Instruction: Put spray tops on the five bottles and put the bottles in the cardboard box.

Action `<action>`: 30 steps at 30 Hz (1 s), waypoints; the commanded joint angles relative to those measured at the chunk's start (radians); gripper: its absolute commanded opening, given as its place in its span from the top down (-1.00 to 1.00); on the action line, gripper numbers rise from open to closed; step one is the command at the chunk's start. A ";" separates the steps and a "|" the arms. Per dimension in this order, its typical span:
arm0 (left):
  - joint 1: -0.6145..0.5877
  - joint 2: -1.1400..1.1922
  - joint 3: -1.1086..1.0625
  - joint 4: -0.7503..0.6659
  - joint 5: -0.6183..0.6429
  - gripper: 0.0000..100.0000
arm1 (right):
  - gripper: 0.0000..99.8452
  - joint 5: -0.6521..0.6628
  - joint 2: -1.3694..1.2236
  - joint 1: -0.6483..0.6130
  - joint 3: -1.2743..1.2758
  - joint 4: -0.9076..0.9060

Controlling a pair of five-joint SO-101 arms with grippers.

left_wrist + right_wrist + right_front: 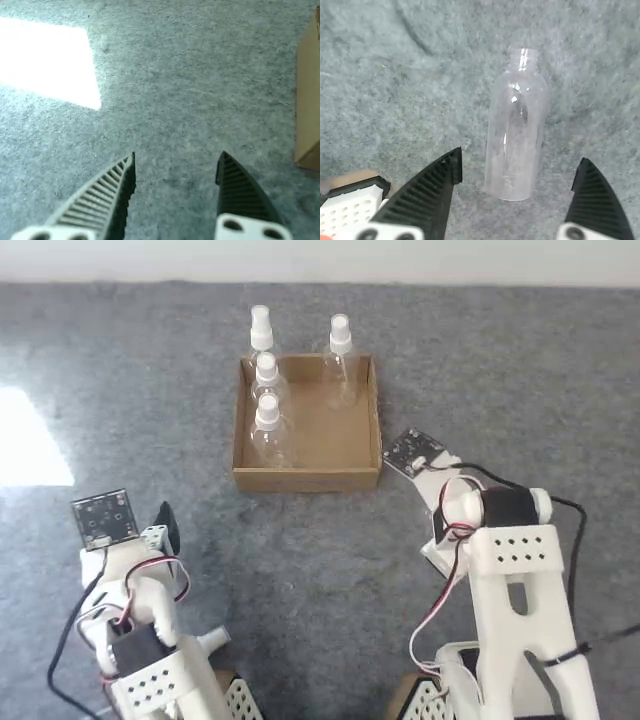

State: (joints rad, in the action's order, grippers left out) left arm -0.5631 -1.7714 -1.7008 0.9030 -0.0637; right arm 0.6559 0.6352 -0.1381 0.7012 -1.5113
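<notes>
Over on the right arm, the right tool has its jaws spread wide, and the uncapped bottle sits squarely in the gap between them on the grey table. Neither jaw is touching it. The bottle's neck is open with no spray top, and it points away from the wrist. That line-up looks deliberate: with a jaw on each side of the body, one squeeze should catch the bottle around its middle. From this angle I can't say for sure whether it lies flat or stands.

In the high view, the cardboard box sits centre stage, beyond both arms. The front bottle and the middle bottle stand along its left wall, each wearing a white spray top. The right-hand bottle stands at the back of the box, also capped. The back-left bottle is capped as well, poking up at the back rim. By my count that's four done, with the bare one as the straggler.

The left tool hangs with its jaws apart and nothing between them. It hovers over bare table, with a corner of the box off to one side and a bright patch of light beyond. It looks parked out of the way, ready to help with the fitting.

As for writing, the bottles are clear and unlabelled, the box walls are plain, and I can read no print anywhere.
</notes>
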 commanded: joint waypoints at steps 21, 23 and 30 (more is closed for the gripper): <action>0.002 -0.011 0.015 0.005 -0.006 0.50 | 0.37 0.011 -0.625 -0.013 -0.315 0.110; 0.002 -0.011 0.015 0.005 -0.006 0.50 | 0.37 0.011 -0.661 -0.013 -0.334 0.110; 0.002 -0.011 0.015 0.005 -0.006 0.50 | 0.37 0.011 -0.765 -0.010 -0.397 0.110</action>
State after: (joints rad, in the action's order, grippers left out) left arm -0.5631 -1.7714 -1.7008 0.9030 -0.0637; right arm 0.6559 -0.1227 -0.1412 0.3698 -1.4116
